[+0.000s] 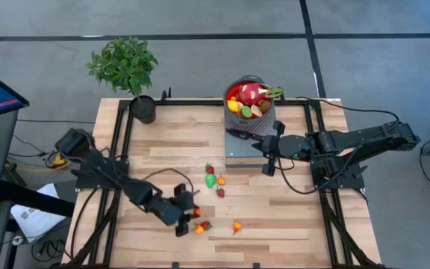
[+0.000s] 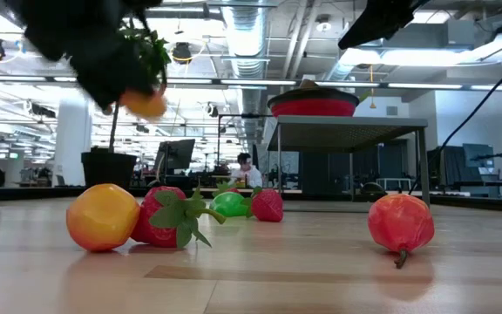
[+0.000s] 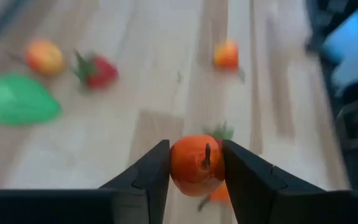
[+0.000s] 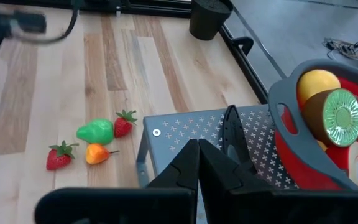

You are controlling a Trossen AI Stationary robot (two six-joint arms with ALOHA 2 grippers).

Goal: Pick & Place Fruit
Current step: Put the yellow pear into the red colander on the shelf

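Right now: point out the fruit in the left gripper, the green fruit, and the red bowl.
orange fruit (image 3: 194, 165), left wrist view, middle of its skin between the fingers.
green fruit (image 4: 96, 131), right wrist view, centre of its body.
red bowl (image 2: 313, 106), low view, its outer wall.

Table (image 1: 275, 202) is pale wood planks, smooth satin. Fruits (image 2: 103, 216) look glossy plastic. Platform (image 4: 191, 134) is grey perforated metal, matt.

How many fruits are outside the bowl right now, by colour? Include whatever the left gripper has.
Red strawberries: 3
Green fruit: 1
Orange fruit on the table: 3
Held orange in the left gripper: 1
Total: 8
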